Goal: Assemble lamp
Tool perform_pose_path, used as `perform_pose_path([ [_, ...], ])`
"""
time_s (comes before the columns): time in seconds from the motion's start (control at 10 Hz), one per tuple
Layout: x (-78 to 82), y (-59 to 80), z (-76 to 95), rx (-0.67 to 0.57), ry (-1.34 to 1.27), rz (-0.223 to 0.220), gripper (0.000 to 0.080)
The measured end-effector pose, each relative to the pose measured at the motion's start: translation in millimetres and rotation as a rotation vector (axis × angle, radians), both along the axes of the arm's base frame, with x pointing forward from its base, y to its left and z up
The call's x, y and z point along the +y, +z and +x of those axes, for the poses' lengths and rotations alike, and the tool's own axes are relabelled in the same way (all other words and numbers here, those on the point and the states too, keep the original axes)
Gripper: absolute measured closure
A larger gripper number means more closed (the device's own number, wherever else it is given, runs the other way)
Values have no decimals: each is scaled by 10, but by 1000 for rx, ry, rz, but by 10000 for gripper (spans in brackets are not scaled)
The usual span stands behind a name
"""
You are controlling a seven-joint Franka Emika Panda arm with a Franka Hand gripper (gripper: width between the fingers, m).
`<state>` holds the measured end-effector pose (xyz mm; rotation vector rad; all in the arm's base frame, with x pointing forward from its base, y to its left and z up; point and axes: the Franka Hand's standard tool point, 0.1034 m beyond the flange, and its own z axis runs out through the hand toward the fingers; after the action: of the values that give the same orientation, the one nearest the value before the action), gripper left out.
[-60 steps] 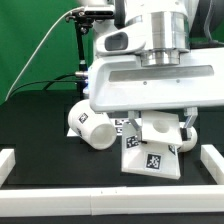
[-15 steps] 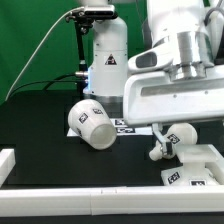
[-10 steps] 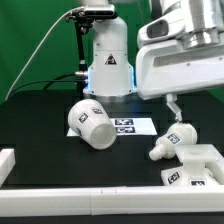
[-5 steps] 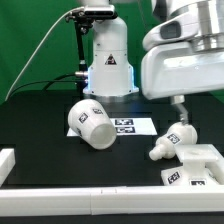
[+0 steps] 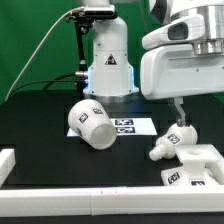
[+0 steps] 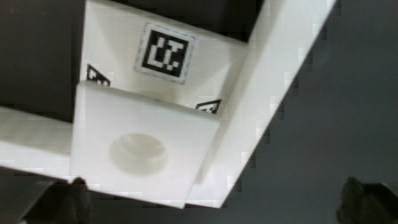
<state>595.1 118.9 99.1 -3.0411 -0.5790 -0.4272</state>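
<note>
**While Pincer [image 6: 214, 203] Hung Open, No Lamp Part Was Joined**

Although the task was to assemble a lamp, none of its three white parts was fitted to another when these views were taken. The squarish base [image 5: 195, 168] lay directly beneath the pincer, set in the corner of the white border rail [image 6: 267, 90], with its round recess [image 6: 139, 150] bare and facing up. The round-headed bulb [image 5: 172, 142] lay on its side just below the one visible finger [image 5: 178, 107], behind the base in the exterior view, with a gap between them. The tapered shade [image 5: 92, 122] lay tipped over well apart from the pincer, toward the exterior view's left. The marker board [image 5: 132, 126] lay flat on the black table [image 5: 40, 130] between shade and pincer.

The pincer's dark fingertips [image 6: 63, 200] stood wide apart and held nothing. By appearances the whole job remained: bulb into base, then shade over bulb. Black-and-white square tags marked each part, the clearest [image 6: 169, 50] on the base. No brand, word or numeral could be read.
</note>
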Motion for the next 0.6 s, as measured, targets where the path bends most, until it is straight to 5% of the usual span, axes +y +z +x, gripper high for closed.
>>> perform_pose_path([
  [0.4,-31,-70,-168,51,540,-191,100],
  [0.6,-74,-107,-246,71,716,-241,100],
])
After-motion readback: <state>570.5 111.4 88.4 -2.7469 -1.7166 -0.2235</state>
